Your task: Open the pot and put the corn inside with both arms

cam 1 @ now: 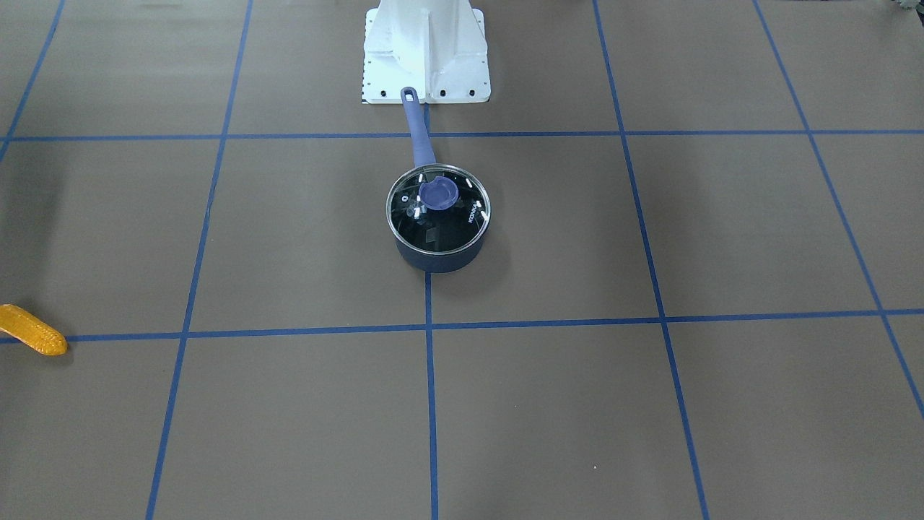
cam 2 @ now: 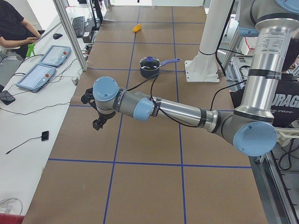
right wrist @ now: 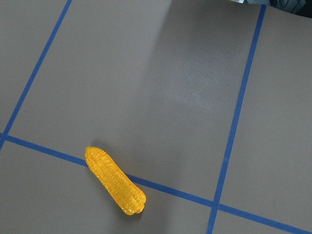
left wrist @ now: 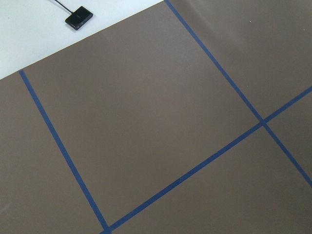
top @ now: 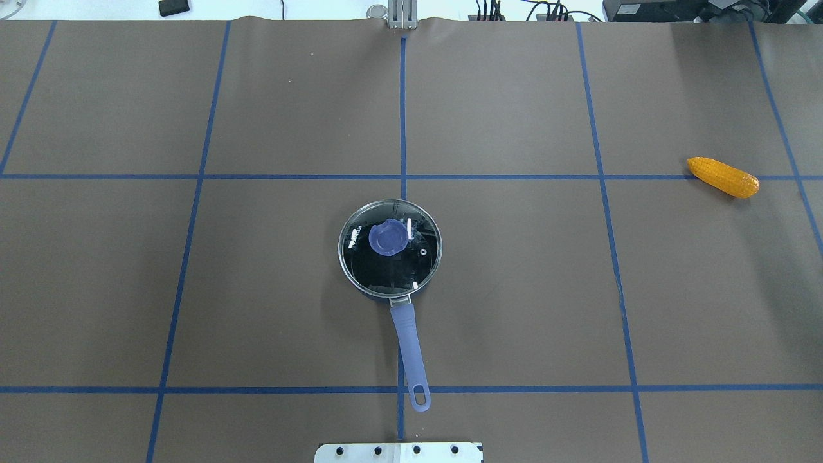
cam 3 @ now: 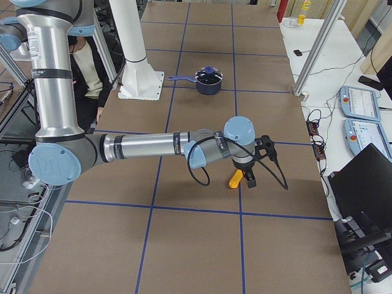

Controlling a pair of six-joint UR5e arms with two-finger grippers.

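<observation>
A dark blue pot with a glass lid and a blue knob stands shut at mid-table, its long handle pointing at the robot base. It also shows in the front view. The yellow-orange corn lies on a blue tape line far to the robot's right, also in the right wrist view. My right gripper hovers over the corn; it is open. My left gripper hangs over bare table far to the left; it is open.
The white robot pedestal stands just behind the pot's handle. A side bench with tablets and a metal post borders the far table edge, with a seated person. A small black device lies beyond the mat.
</observation>
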